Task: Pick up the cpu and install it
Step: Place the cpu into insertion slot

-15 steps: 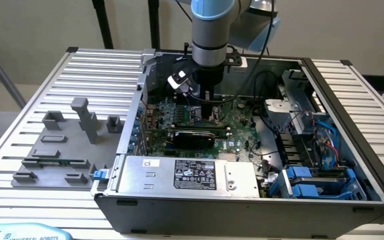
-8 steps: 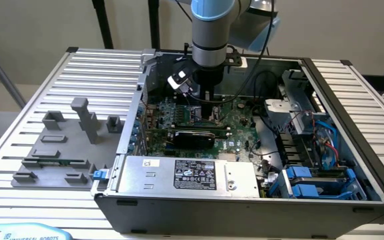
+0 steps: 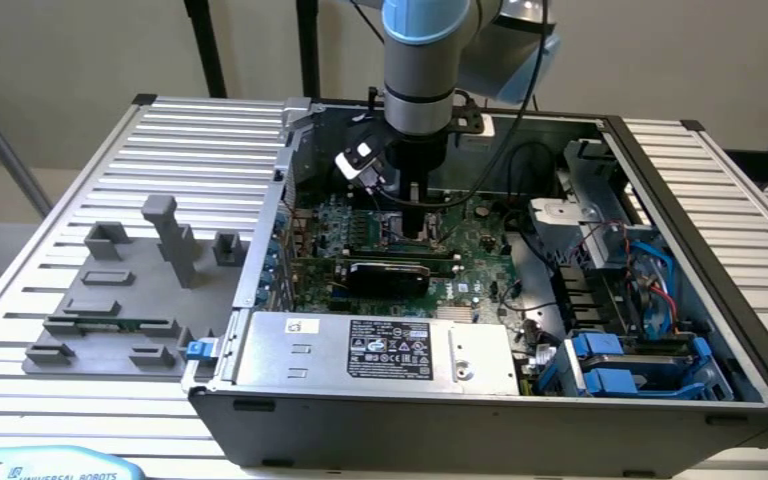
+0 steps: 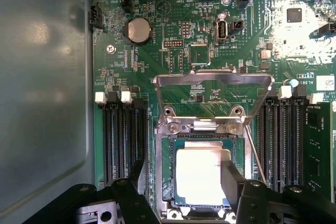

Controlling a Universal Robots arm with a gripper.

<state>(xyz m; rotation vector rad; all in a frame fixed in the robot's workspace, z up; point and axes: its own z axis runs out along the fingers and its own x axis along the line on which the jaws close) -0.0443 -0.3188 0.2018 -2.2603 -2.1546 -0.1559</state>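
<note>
a slatted metal table [image 3: 77,150] carries an open computer case [image 3: 491,420], lying on its side with its inside facing up. the arm [image 3: 424,70] reaches straight down into the case, over the green motherboard [image 3: 478,240]. a silver power supply [image 3: 384,350] sits along the near wall of the case, and a set of grey plastic blocks [image 3: 117,300] stands on the table at the exterior view's left, well apart from the arm.

in the wrist view the socket frame [image 4: 159,171] lies between two banks of black memory slots [image 4: 123,140], with its metal load plate [image 4: 212,77] swung up and open. the cpu [image 4: 202,179] lies flat inside the socket, pale top upward. the gripper [image 4: 184,174] hangs just above it with its jaws spread wide and nothing held. one dark finger [image 4: 231,182] overlaps the chip's edge in the picture, while the other [image 4: 137,174] stands out past the frame. a round coin battery [image 4: 139,30] sits farther up the board.
</note>
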